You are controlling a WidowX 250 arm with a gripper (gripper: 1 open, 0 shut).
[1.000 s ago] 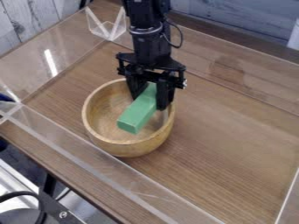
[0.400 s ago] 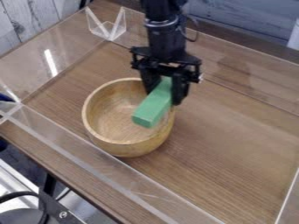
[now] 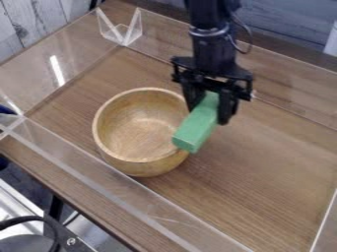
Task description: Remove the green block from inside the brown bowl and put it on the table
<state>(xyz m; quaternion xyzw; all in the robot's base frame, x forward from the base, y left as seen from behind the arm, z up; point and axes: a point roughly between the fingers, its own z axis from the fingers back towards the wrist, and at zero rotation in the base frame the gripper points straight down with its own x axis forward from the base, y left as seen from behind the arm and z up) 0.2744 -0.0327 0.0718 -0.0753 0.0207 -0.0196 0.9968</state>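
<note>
Gripper [image 3: 212, 102]: black, two fingers, pointing straight down; the jaws are clamped on the upper end of the green block.
Green block [image 3: 198, 129]: in the air, tilted, its lower end over the right part of the rim of the brown bowl [image 3: 125, 156]; it does not touch the table [image 3: 270, 187].
Weight: it looks small and light; I judge that a light squeeze carries it.
Stiffness: it seems rigid with flat faces, so the fingers can press without bending it.
Surface: matte, probably not slippery, but held at one end it may swing or turn in the grip.
Where to hold: across the two long flat sides; nearer to the middle would be more steady.
Bowl: empty inside, wooden, thick rim.
</note>
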